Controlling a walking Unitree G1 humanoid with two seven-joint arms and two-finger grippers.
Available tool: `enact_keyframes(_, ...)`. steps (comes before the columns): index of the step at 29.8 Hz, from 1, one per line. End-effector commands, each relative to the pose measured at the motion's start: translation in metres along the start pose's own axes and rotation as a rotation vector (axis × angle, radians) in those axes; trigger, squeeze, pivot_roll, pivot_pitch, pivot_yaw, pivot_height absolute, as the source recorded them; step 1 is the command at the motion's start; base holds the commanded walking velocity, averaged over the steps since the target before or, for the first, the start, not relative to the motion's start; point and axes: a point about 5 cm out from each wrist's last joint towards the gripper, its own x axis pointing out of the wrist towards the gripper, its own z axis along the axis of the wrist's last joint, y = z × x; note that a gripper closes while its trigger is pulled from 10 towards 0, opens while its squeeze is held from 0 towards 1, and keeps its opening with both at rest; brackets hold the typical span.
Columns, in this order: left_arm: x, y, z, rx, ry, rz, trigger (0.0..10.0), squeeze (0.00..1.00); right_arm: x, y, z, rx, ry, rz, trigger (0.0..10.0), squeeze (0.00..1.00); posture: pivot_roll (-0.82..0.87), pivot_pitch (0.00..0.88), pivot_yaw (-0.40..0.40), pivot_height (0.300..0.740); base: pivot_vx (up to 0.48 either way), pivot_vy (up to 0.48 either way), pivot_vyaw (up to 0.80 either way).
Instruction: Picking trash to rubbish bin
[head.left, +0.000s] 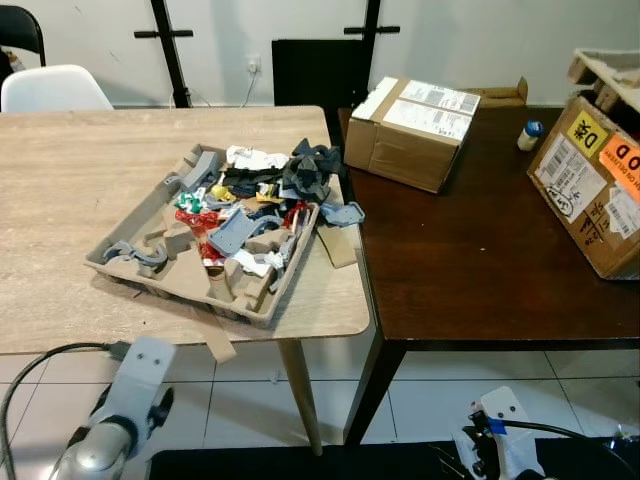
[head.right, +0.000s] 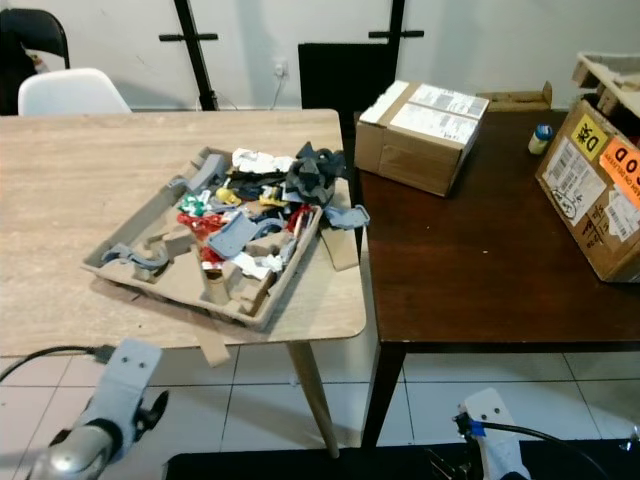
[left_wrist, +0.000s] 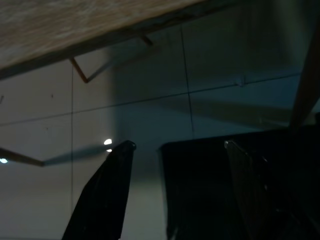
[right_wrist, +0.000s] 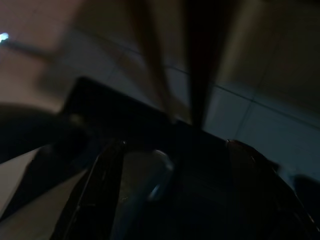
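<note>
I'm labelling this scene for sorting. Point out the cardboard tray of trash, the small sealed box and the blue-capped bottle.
cardboard tray (head.left: 118, 262): left eye view, bare front rim.
small sealed box (head.left: 405, 150): left eye view, brown side.
blue-capped bottle (head.left: 530, 134): left eye view, body.

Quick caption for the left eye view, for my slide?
Trash-filled cardboard tray on light wooden table, boxes on dark table; both arms low.

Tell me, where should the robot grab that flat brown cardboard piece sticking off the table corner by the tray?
Probably the end of the cardboard strip overhanging the light table's right edge. Coming from the right, one finger above and one below, seems best, since it lies flat and the pulp tray blocks its left side.
</note>
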Motion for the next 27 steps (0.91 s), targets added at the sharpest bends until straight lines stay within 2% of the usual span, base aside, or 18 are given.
enact_keyframes(1,-0.008,0.000,0.000,-0.011,0.022,0.006,10.0,0.00,-0.004,0.009,0.009,0.003,-0.021,0.073,10.0,0.00,0.08,0.135,0.012,0.740,0.000,0.000,0.00)
enact_keyframes(2,-0.012,-0.001,0.005,0.006,0.015,-0.006,10.0,0.00,-0.012,0.010,0.020,-0.007,-0.043,0.121,10.0,0.00,0.08,0.135,0.013,0.740,0.000,0.000,0.00)
enact_keyframes(3,-0.012,-0.001,0.005,0.006,0.015,-0.006,10.0,0.00,-0.012,0.010,0.020,-0.007,-0.043,0.121,10.0,0.00,0.08,0.135,0.013,0.740,0.000,0.000,0.00)
enact_keyframes(6,-0.024,-0.001,0.031,0.037,-0.037,-0.034,10.0,0.00,-0.035,0.012,0.065,0.013,-0.163,0.247,10.0,0.00,0.08,0.135,0.015,0.740,0.000,0.000,0.00)
enact_keyframes(7,-0.024,-0.001,0.031,0.037,-0.037,-0.034,10.0,0.00,-0.035,0.012,0.065,0.013,-0.163,0.247,10.0,0.00,0.08,0.135,0.015,0.740,0.000,0.000,0.00)
enact_keyframes(10,-0.037,0.006,0.063,0.043,-0.135,-0.033,10.0,0.00,-0.048,0.010,0.108,0.024,-0.329,0.301,10.0,0.00,0.09,0.131,0.016,0.740,0.000,0.000,0.00)
enact_keyframes(11,-0.037,0.006,0.063,0.043,-0.135,-0.033,10.0,0.00,-0.048,0.010,0.108,0.024,-0.329,0.301,10.0,0.00,0.09,0.131,0.016,0.740,0.000,0.000,0.00)
enact_keyframes(13,-0.044,0.014,0.080,0.060,-0.181,0.004,10.0,0.00,-0.053,0.007,0.127,0.014,-0.417,0.296,10.0,0.00,0.09,0.129,0.015,0.740,0.000,0.000,0.00)
enact_keyframes(14,-0.045,0.024,0.101,0.124,-0.259,0.054,10.0,0.00,-0.051,-0.003,0.147,-0.006,-0.523,0.233,10.0,0.00,0.10,0.126,0.013,0.740,0.000,0.000,0.00)
enact_keyframes(15,-0.045,0.024,0.101,0.124,-0.259,0.054,10.0,0.00,-0.051,-0.003,0.147,-0.006,-0.523,0.233,10.0,0.00,0.10,0.126,0.013,0.740,0.000,0.000,0.00)
enact_keyframes(16,-0.044,0.028,0.111,0.158,-0.300,0.074,10.0,0.00,-0.049,-0.009,0.154,-0.017,-0.560,0.188,10.0,0.00,0.10,0.125,0.010,0.740,0.000,0.000,0.00)
enact_keyframes(17,-0.044,0.028,0.111,0.158,-0.300,0.074,10.0,0.00,-0.049,-0.009,0.154,-0.017,-0.560,0.188,10.0,0.00,0.10,0.125,0.010,0.740,0.000,0.000,0.00)
enact_keyframes(21,-0.026,0.040,0.154,0.124,-0.513,0.072,10.0,0.00,-0.021,-0.036,0.176,-0.041,-0.616,-0.052,10.0,0.00,0.10,0.118,0.012,0.740,0.000,0.000,0.00)
enact_keyframes(25,-0.002,0.049,0.184,0.077,-0.589,0.051,10.0,0.00,0.004,-0.049,0.191,-0.002,-0.649,-0.166,10.0,0.00,0.10,0.114,0.012,0.740,0.000,0.000,0.00)
enact_keyframes(26,0.005,0.050,0.193,0.079,-0.607,0.037,10.0,0.21,0.012,-0.047,0.196,0.004,-0.656,-0.157,10.0,0.00,0.10,0.114,0.012,0.740,0.000,0.000,0.00)
enact_keyframes(27,0.012,0.049,0.200,0.061,-0.616,0.012,10.0,0.74,0.020,-0.045,0.201,0.002,-0.658,-0.147,10.0,0.00,0.10,0.111,0.014,0.740,0.000,0.000,0.00)
